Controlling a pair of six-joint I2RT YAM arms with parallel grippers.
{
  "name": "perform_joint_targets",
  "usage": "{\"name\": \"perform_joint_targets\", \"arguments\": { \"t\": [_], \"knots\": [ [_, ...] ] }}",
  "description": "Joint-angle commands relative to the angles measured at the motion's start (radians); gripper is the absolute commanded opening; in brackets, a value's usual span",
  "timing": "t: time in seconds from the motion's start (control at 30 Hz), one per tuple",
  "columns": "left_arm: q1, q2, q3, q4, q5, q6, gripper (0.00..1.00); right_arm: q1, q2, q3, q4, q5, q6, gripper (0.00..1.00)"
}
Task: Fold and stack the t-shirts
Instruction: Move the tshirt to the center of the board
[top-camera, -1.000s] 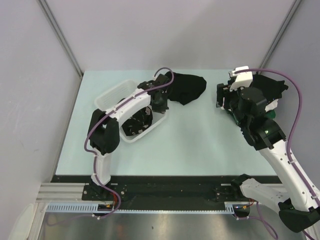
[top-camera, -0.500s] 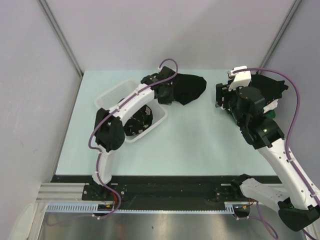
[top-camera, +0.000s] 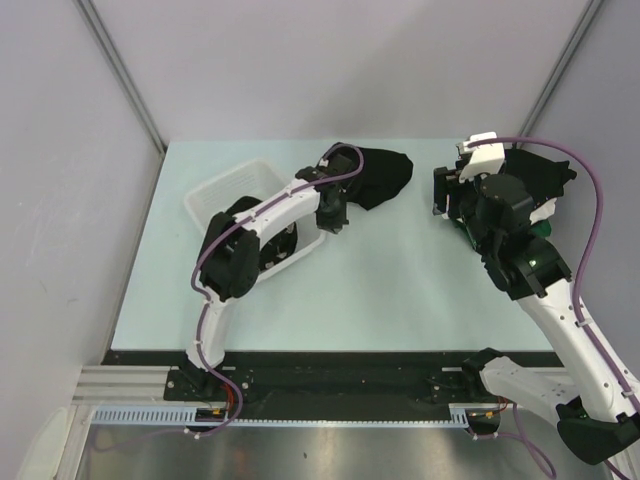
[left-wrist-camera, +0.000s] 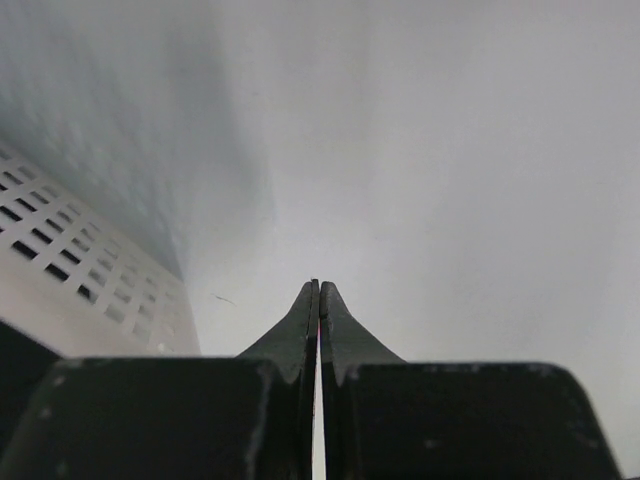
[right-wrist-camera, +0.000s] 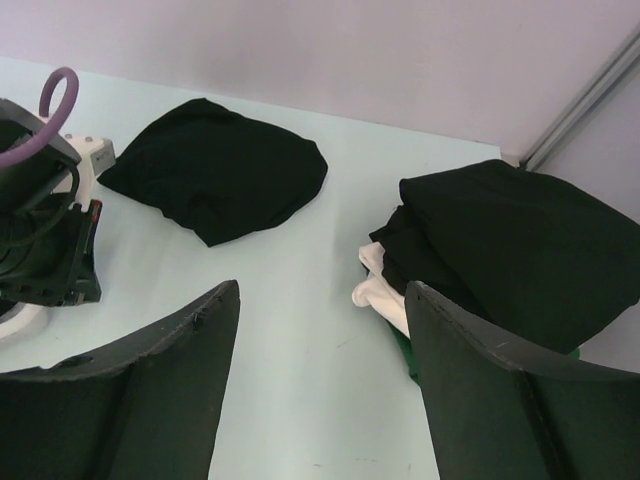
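Since a second ago the left arm has come down a little, still reaching across the white mesh basket (top-camera: 213, 192). The left pincer (top-camera: 333, 218) is pressed together on nothing, with the crumpled black t-shirt (top-camera: 382, 175) just beyond it. The right pincer (right-wrist-camera: 320, 295) is held apart and empty, with the folded stack (right-wrist-camera: 520, 240) just to its right. The crumpled shirt is probably best pinched at a hem, not mid-bunch, then dragged flat on the counter (top-camera: 380, 280).
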Motion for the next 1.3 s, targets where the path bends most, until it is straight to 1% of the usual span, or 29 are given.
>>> {"name": "perform_joint_targets", "arguments": {
  "t": [0.0,0.13,0.33,0.63,0.8,0.97,1.27],
  "knots": [
    [0.028,-0.072,-0.094,-0.048,-0.080,-0.036,0.00,-0.003,-0.007,0.004,-0.003,0.003,0.000,0.72],
    [0.085,-0.138,-0.226,-0.057,-0.106,-0.065,0.00,-0.004,0.001,0.001,0.003,0.001,0.003,0.72],
    [0.157,-0.238,-0.347,-0.059,-0.164,-0.074,0.00,-0.004,0.011,-0.005,0.024,-0.020,0.014,0.72],
    [0.286,-0.316,-0.384,-0.088,-0.230,-0.028,0.00,-0.006,0.007,-0.005,0.023,-0.031,0.023,0.72],
    [0.346,-0.315,-0.386,-0.089,-0.250,0.004,0.00,-0.004,-0.001,-0.007,0.013,-0.028,0.022,0.72],
    [0.384,-0.307,-0.375,-0.112,-0.268,0.013,0.00,-0.004,-0.009,-0.007,0.006,-0.025,0.018,0.72],
    [0.433,-0.324,-0.409,-0.128,-0.308,0.036,0.00,-0.004,-0.018,-0.007,-0.003,-0.029,0.020,0.72]
  ]
}}
